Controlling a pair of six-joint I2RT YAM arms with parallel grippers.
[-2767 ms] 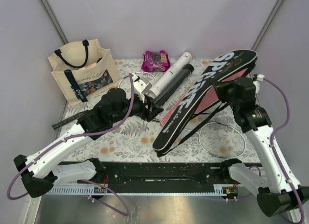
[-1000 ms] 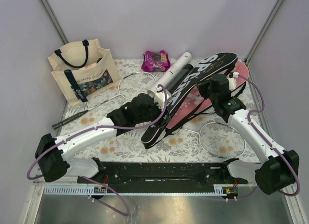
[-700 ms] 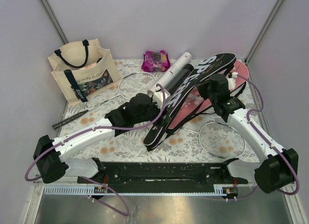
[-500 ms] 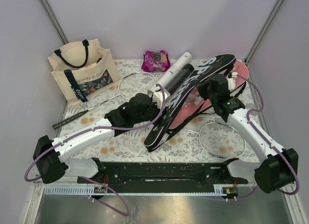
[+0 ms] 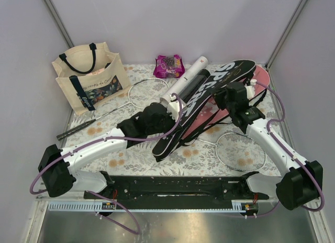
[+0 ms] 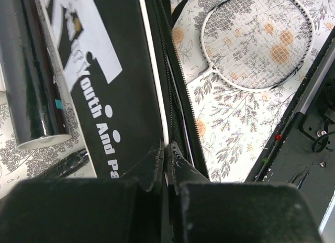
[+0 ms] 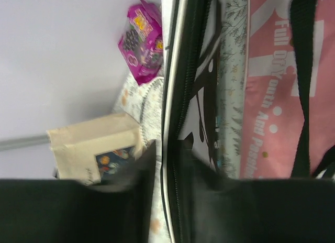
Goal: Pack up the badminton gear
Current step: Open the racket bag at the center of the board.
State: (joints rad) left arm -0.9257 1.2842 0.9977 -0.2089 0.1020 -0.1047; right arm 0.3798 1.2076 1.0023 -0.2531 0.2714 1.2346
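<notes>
The black "SPORT" cover is slanted over the mat, held up by its edge beside the black tube. The pink cover lies under its right side. My left gripper is shut on the black cover's white-piped edge near the narrow end, its fingertips pinched together. My right gripper straddles the cover's zipped rim near the wide end, its jaws slightly apart. One racket lies left of the tubes. Another racket head lies at the front right.
A cream tote stands at the back left, and a purple-pink snack packet sits against the back wall. The black rail holding the arm bases runs along the near edge. Walls close in the left, back and right.
My left gripper has closed on the black cover's edge. My right gripper's jaws have eased apart. The cover's narrow end has shifted slightly left.
</notes>
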